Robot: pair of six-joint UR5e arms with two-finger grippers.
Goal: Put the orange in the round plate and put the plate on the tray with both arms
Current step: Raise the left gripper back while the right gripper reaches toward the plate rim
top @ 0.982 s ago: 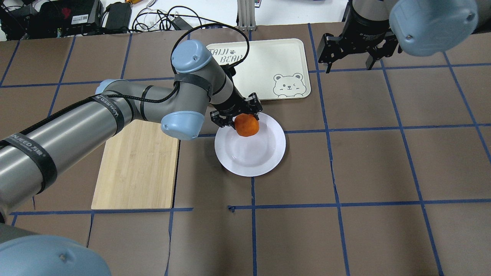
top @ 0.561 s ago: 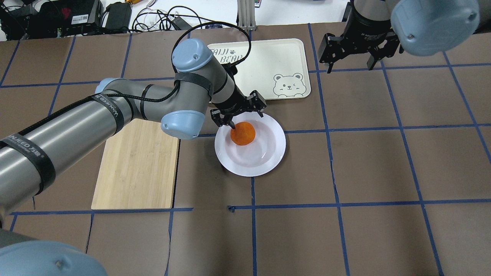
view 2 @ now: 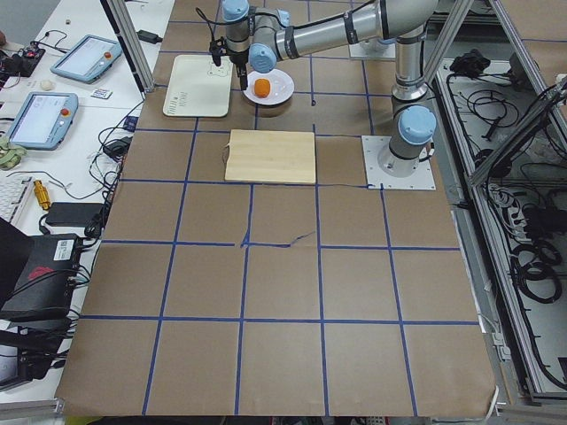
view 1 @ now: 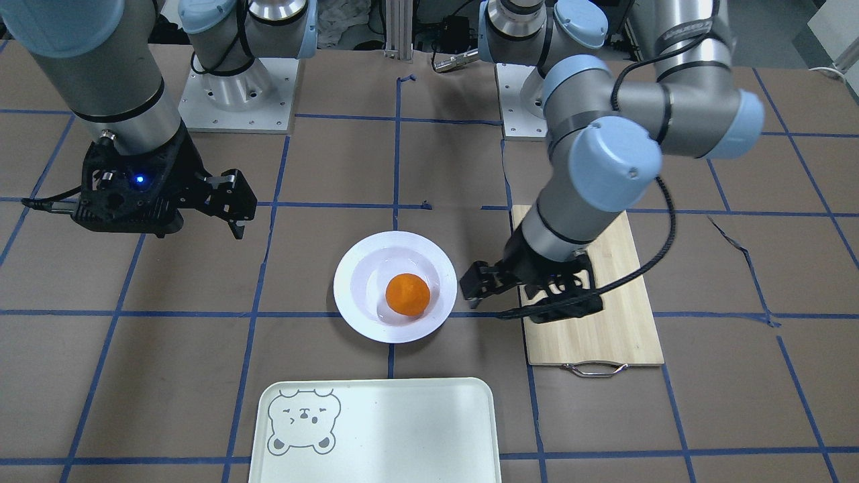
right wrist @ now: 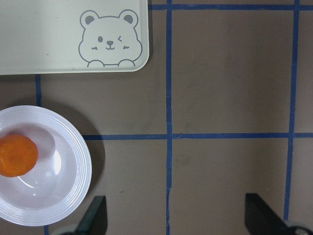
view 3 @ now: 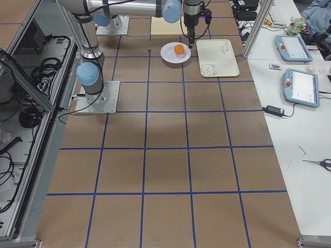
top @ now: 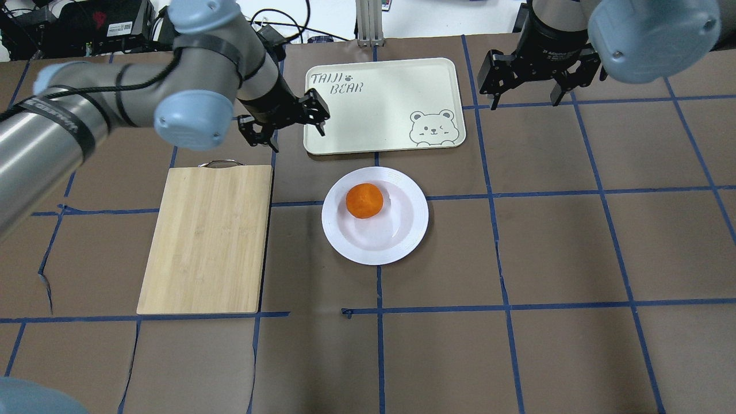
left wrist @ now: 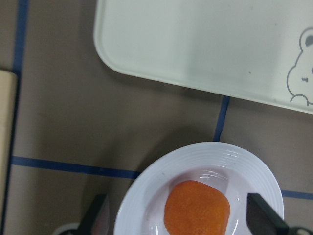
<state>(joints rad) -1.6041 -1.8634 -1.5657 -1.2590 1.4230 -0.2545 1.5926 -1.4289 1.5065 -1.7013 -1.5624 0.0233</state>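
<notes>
The orange (top: 364, 200) lies in the sunken centre of the white round plate (top: 402, 241), slightly toward the tray side. The cream tray (top: 385, 86) with its bear face sits just beyond the plate, with nothing on it. My left gripper (top: 297, 138) hangs open with nothing in it above the table at the tray's left edge, apart from the plate. In its wrist view the orange (left wrist: 196, 208) and plate (left wrist: 146, 196) show between the spread fingers (left wrist: 100, 215). My right gripper (top: 524, 103) stands open with nothing in it, to the right of the tray.
A light wooden cutting board (top: 204, 238) with a metal handle lies left of the plate. Cables and electronics (top: 115, 23) crowd the bench behind the table. Brown table surface (top: 575, 247) with blue tape lines stretches to the right and front.
My left gripper opened and let go of the orange, which dropped into the plate. That arm then drew back and left to the tray's left edge. The right arm barely moved.
</notes>
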